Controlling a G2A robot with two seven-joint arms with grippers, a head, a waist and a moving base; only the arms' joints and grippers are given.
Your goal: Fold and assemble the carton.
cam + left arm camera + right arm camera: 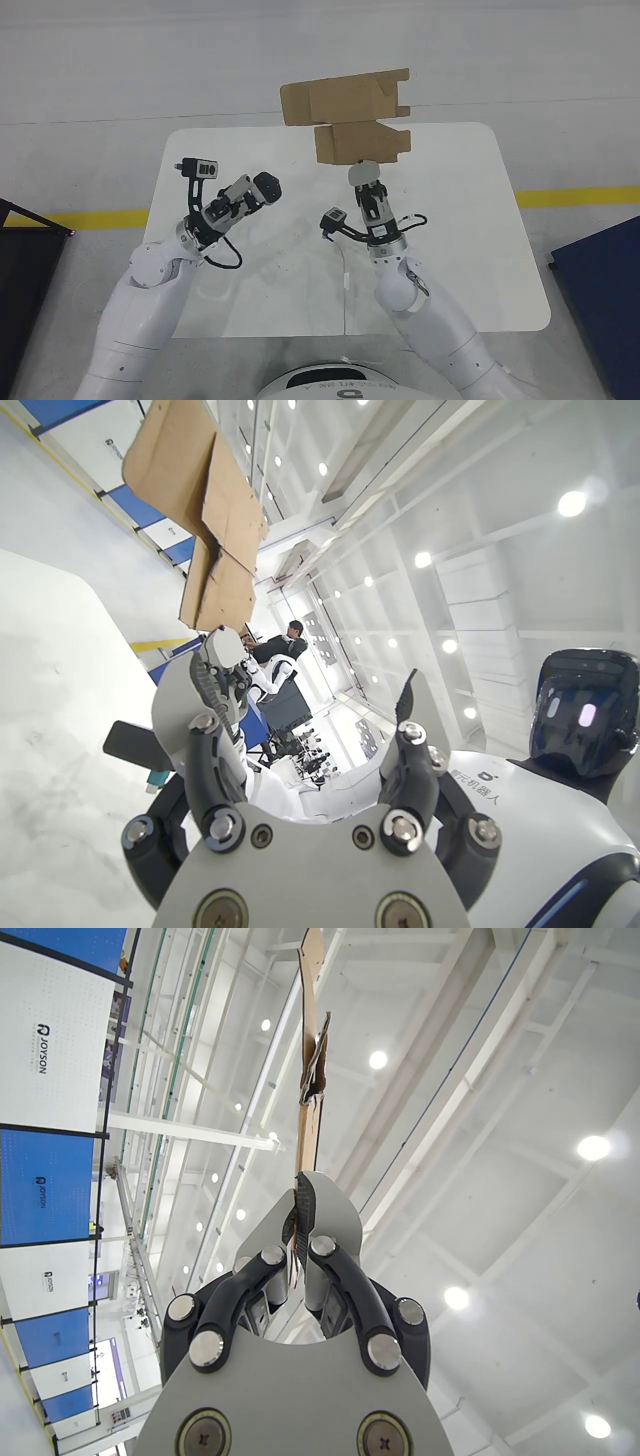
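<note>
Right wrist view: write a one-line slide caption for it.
The right tool grips the flattened carton by one edge, the cardboard seen edge-on.

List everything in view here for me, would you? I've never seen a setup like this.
carton: one, brown, flat and unassembled, held in the air over the table's far edge
table: one, white, in front of the robot
floor line: one, yellow, on the floor on both sides of the table
floor panel: one, blue, on the floor on the robot's right
right end effector: one, grey and black, shut on the carton's edge
left end effector: one, grey and black, open, above the table, apart from the carton
</note>
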